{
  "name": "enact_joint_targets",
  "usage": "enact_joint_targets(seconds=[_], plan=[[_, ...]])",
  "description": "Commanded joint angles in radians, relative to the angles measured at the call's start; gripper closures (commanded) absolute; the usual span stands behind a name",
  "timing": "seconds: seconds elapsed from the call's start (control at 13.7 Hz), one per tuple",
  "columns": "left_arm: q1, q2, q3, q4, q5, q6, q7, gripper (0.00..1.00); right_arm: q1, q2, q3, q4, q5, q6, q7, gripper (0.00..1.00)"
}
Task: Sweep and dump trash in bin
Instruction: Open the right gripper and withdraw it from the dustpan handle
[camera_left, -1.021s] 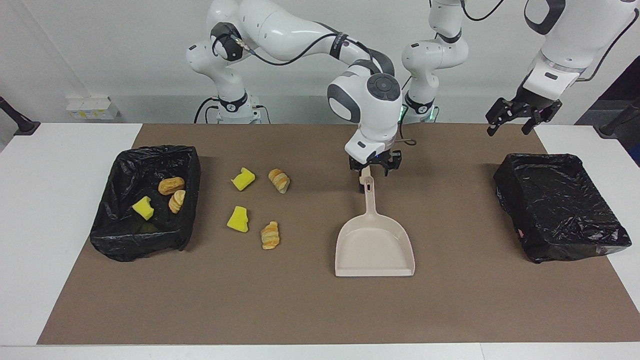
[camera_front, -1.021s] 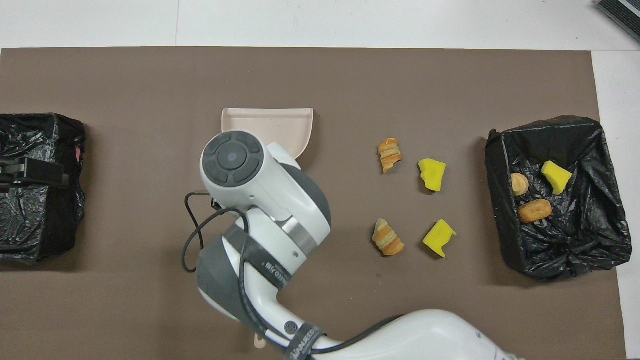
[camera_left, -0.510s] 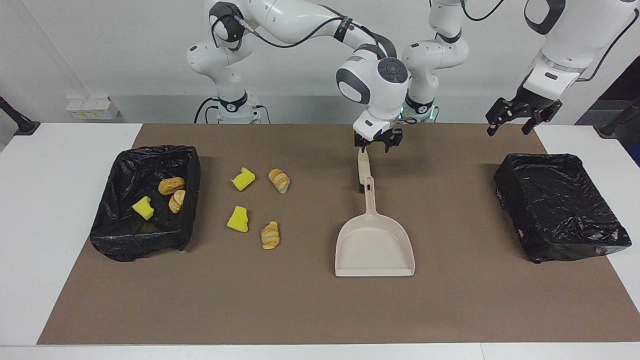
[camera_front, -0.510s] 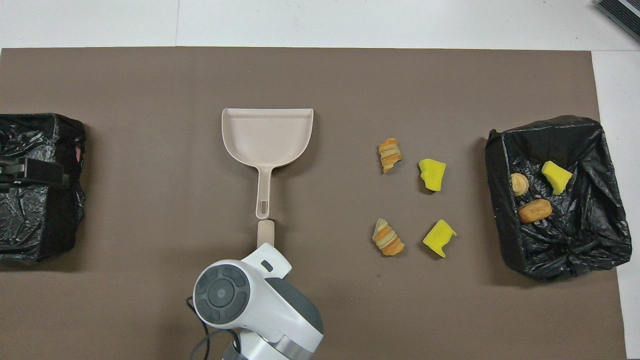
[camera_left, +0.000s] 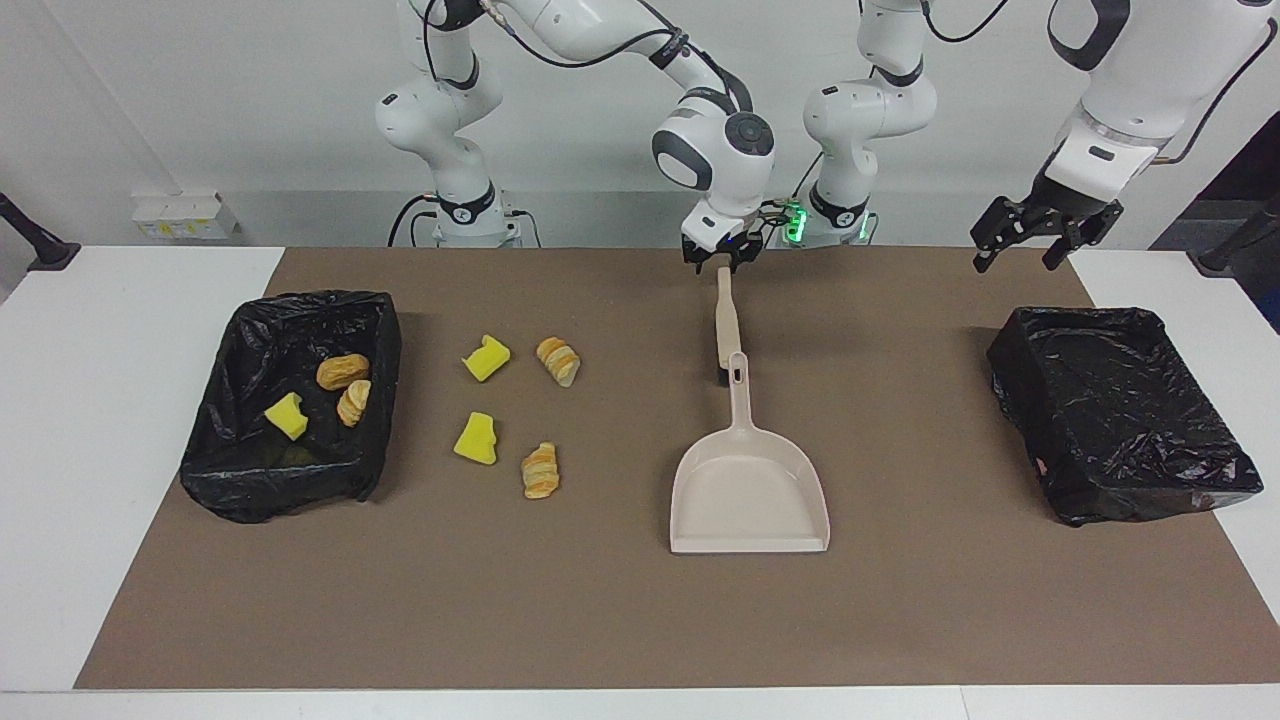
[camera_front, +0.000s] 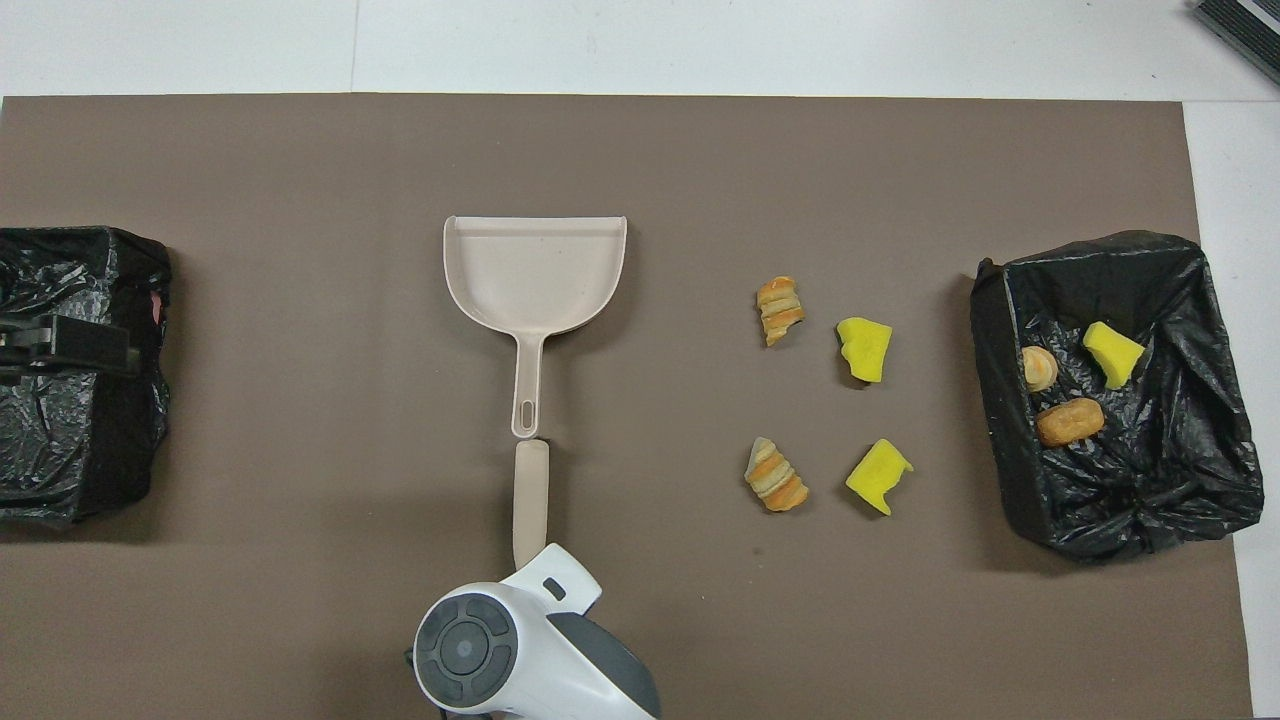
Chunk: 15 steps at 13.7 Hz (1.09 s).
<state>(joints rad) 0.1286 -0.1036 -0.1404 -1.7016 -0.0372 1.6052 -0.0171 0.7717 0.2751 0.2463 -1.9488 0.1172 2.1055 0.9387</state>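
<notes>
Right gripper (camera_left: 722, 259) hovering over brush handle end, dustpan lying flat mid-surface.
R fingers (camera_left: 700, 257) pointing down over the brush (camera_left: 727, 320), open/closed: cannot tell. L gripper (camera_left: 1035, 240) waiting over the empty bin (camera_left: 1120, 410), fingers spread open. Trash: 4 pcs (camera_left: 495, 410) lying on the mat betw. dustpan (camera_left: 748, 480) and the other bin (camera_left: 290, 400); 3 pcs (camera_left: 335, 390) sitting inside that bin.

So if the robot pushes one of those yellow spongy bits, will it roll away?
Probably not. The yellow sponge chunk has flat faces and corners, so it should slide, maybe tumble once. It looks light and squashy, so a gentle push should move it. The croissant piece beside it looks rounder and likelier to roll.
</notes>
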Motion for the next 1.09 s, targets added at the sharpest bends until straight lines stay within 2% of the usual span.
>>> enact_joint_targets(seconds=[0.0, 0.07, 0.15, 0.36, 0.44, 0.66, 1.02], plan=[[0.006, 0.002, -0.007, 0.007, 0.004, -0.008, 0.002, 0.0, -0.005, -0.017, 0.001, -0.013, 0.051, 0.04, 0.022, 0.51], [0.006, 0.002, -0.007, 0.007, 0.004, -0.007, 0.002, 0.0, -0.005, -0.014, 0.001, -0.012, 0.056, 0.062, 0.022, 0.52], [0.006, 0.002, -0.007, 0.007, 0.004, -0.007, 0.002, 0.0, -0.005, -0.011, 0.001, -0.012, 0.059, 0.082, 0.023, 0.57], [-0.006, 0.001, -0.007, 0.005, 0.004, -0.008, -0.001, 0.0, -0.006, -0.01, 0.001, -0.013, 0.059, 0.09, 0.022, 0.87], [-0.006, 0.001, -0.007, 0.005, 0.004, -0.008, -0.001, 0.0, -0.005, -0.01, 0.001, -0.013, 0.059, 0.088, 0.02, 1.0], [-0.006, 0.001, -0.007, 0.005, 0.004, -0.007, 0.0, 0.0, -0.006, -0.03, -0.001, -0.013, 0.059, 0.058, 0.079, 1.0], [-0.006, 0.001, -0.007, 0.005, 0.004, -0.008, 0.0, 0.0, -0.052, -0.167, -0.002, -0.041, 0.059, -0.106, 0.179, 1.0]])
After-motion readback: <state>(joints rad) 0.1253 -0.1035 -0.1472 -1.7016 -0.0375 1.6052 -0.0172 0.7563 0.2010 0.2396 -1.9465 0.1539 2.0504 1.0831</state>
